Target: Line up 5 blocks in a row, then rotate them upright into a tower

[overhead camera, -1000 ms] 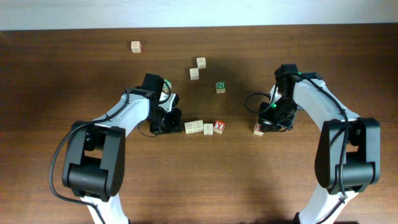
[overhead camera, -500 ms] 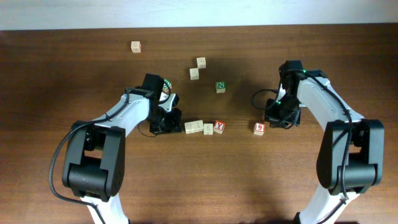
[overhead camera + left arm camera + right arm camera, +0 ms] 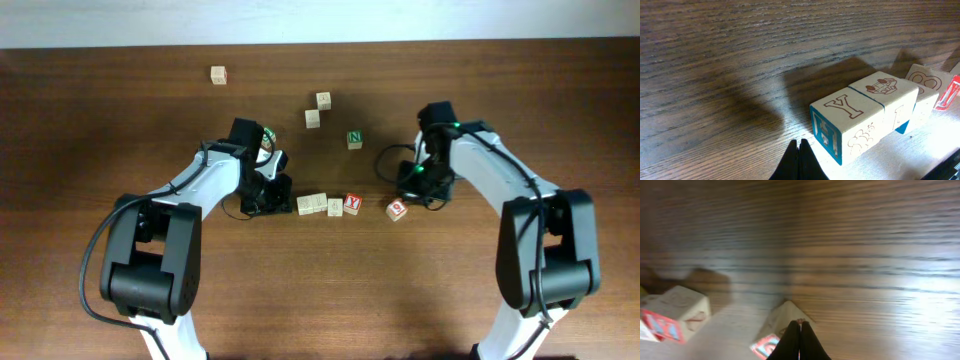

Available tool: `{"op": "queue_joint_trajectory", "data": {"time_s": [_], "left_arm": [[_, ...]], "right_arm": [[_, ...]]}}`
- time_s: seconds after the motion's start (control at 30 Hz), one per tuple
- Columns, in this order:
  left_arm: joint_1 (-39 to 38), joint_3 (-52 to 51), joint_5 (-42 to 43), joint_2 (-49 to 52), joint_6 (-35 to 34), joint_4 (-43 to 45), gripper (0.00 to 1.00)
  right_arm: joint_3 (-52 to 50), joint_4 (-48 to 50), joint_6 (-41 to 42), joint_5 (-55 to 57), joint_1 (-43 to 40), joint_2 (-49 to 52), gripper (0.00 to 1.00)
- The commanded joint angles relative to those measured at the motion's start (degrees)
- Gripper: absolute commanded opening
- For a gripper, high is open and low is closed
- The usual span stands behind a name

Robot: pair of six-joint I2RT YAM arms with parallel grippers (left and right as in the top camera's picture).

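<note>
Wood-grain desk [image 3: 120,120] carries all the blocks. A row [image 3: 320,205] lies at centre, with the red Y block [image 3: 352,203] at its right end. Three loose blocks [image 3: 313,119] lie well apart on the far side, near a green N cube [image 3: 354,140].

Progress, as a judgement:
- The loose blocks lie roughly square to the grain, but the row's left pair and its red Y block are tilted.
- One red-faced block [image 3: 397,210], just right of the row, lies skewed to the grain. It appears to be mid-turn.
- A block turned through a full quarter looks square again, so the number of completed turns cannot be read.
- No other block shows a clear sign of handling, so most of the five turns are probably left.

Left end effector [image 3: 800,146]:
- The fingers are pressed together and hold nothing.
- The tips are low over the desk, just beside the end block [image 3: 845,127] of the row, which shows a Y on top and a blue side.
- Contact with that block cannot be confirmed.

Right end effector [image 3: 800,324]:
- The fingers are fully together and grip nothing.
- The tips meet the near corner of the red-faced block. This is a pushing contact, not a grasp.
</note>
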Motion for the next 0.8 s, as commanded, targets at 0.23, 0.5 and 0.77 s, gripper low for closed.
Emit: {"op": "queue_joint_trajectory", "data": {"time_s": [0.23,0.5,0.77], "left_arm": [[0.15,0.17,-0.33,0.39,-0.31,-0.04,0.0],[0.15,0.17,-0.31,0.39,-0.31,0.37,0.0],[0.15,0.17,-0.33,0.39,-0.31,0.39,0.0]], "right_arm": [[-0.39,4.66,10.88,-1.2,6.51,0.22,0.04],[9.2,-7.08,3.85,-1.2,0.42,-2.19,0.04],[2.43,-10.93,2.4,-1.49,-4.2,-2.03,0.04]]}}
